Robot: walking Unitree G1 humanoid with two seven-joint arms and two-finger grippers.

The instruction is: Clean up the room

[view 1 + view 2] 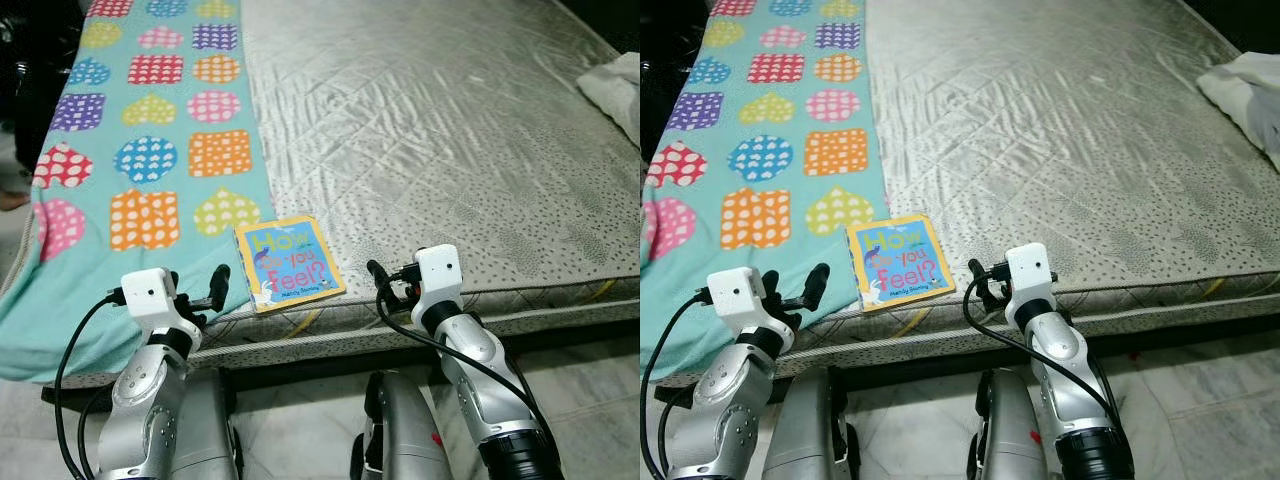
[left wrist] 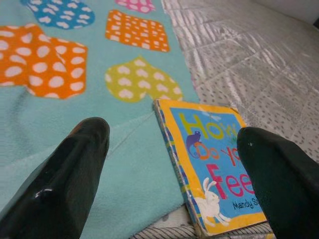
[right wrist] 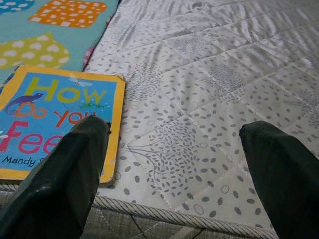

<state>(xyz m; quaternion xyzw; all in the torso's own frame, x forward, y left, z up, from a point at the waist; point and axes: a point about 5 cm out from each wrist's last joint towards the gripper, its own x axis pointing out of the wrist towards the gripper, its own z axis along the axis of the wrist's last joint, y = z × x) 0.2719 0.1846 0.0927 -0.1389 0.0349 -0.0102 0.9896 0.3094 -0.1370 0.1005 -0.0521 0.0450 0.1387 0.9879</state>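
A small square board book (image 1: 288, 263), blue with a yellow border and the title "How Do You Feel?", lies flat at the bed's near edge, partly on the hem of a teal blanket (image 1: 150, 150). My left gripper (image 1: 203, 288) hovers open just left of the book, at the mattress edge. Along its fingers (image 2: 70, 179) the book (image 2: 214, 169) sits ahead, toward one finger. My right gripper (image 1: 393, 278) stands open just right of the book, also at the edge. In the right wrist view the book (image 3: 55, 119) lies partly behind one finger (image 3: 55, 179). Neither gripper touches anything.
The teal blanket with coloured dotted hearts covers the bed's left side and hangs over the near edge. The grey quilted mattress (image 1: 450, 130) stretches away to the right. A white cloth (image 1: 615, 85) lies at the far right. Pale floor tiles (image 1: 580, 370) show below the bed.
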